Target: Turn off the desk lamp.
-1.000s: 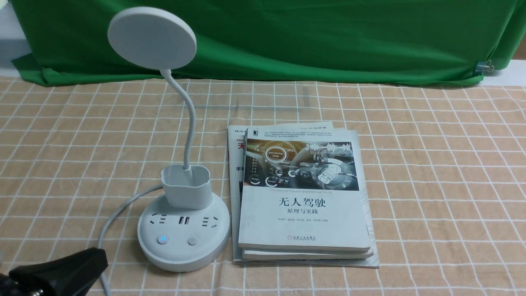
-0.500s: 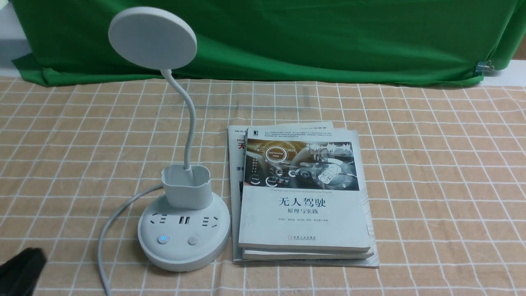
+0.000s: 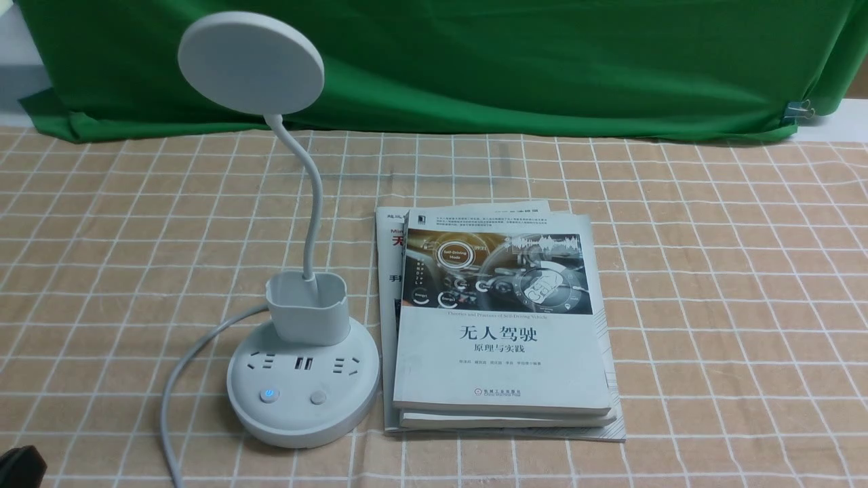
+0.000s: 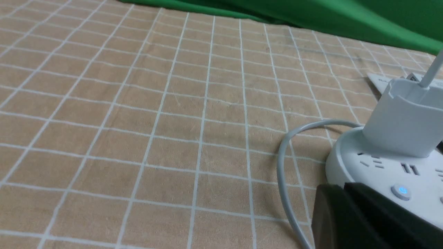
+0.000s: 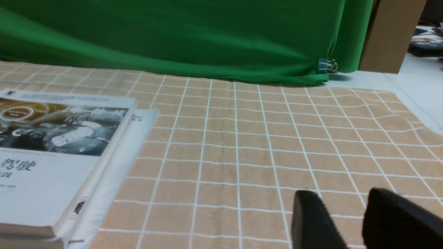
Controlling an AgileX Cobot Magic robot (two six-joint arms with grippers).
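Note:
The white desk lamp stands left of centre, with its disc head (image 3: 251, 61) raised on a thin neck (image 3: 313, 203). Its cup holder (image 3: 308, 308) sits on the round base (image 3: 302, 413). The left button (image 3: 269, 394) glows blue and the right button (image 3: 318, 397) is plain. Only a black tip of my left gripper (image 3: 17, 468) shows at the bottom left corner. In the left wrist view the left gripper (image 4: 342, 188) is shut and empty, just short of the base (image 4: 377, 173) and the blue button (image 4: 401, 191). My right gripper (image 5: 342, 204) is open and empty over bare cloth.
A stack of books (image 3: 502, 325) lies right beside the lamp base and also shows in the right wrist view (image 5: 52, 155). The lamp's grey cable (image 3: 183, 366) curves off the base toward the front edge. A green cloth (image 3: 542, 61) hangs along the back. A checked cloth (image 3: 712, 271) covers the table.
My left gripper has drawn back down and to the left, almost out of the front view. The lamp, its blue button light and the books are unchanged.

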